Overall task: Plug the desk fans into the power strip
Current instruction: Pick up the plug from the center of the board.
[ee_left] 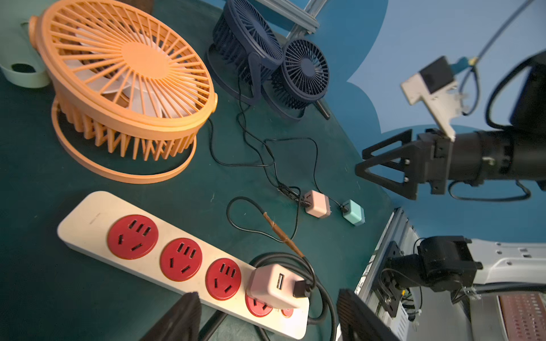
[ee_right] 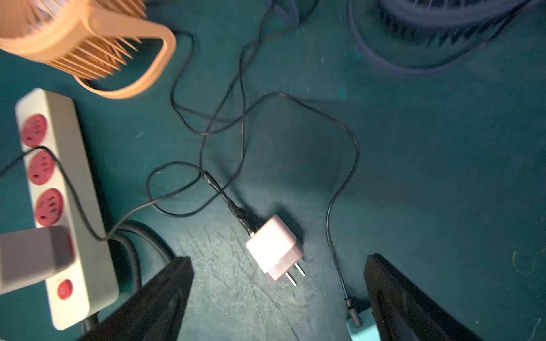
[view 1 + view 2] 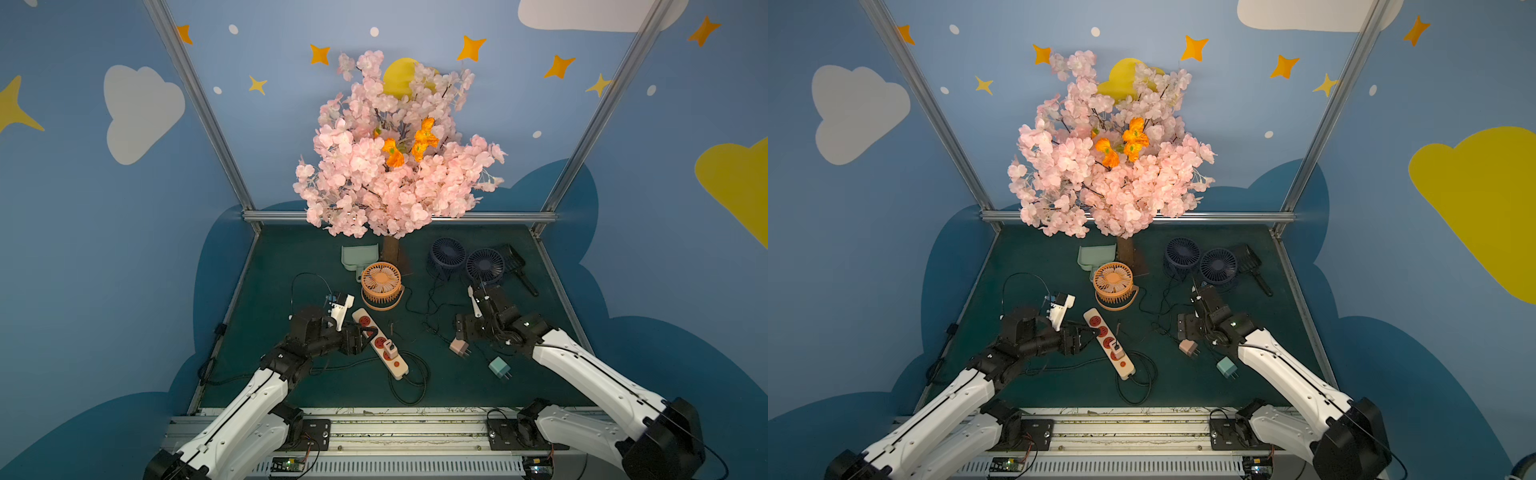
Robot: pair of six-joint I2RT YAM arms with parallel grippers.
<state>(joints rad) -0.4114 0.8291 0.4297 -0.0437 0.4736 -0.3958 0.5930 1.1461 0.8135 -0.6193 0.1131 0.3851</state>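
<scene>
Power strip (image 3: pixel 380 343): on desk (image 3: pixel 291 257), near orange fan (image 3: pixel 381 284); end socket holds pinkish adapter (image 1: pixel 276 285). My left hand (image 1: pixel 267 317): apart, empty. My right hand (image 2: pixel 277 298): apart, empty, over loose pink adapter (image 2: pixel 274 247).

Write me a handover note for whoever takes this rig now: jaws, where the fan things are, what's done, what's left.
Left gripper: jaws open, empty, over the power strip.
Right gripper: jaws open, empty, above the loose pink adapter.
Done: one pale adapter sits in the socket next to the strip's button; three sockets free.
Orange fan stands beyond the strip.
Left: confirm that adapter's cable runs to the intended fan. Teal adapter also lies unplugged.
</scene>
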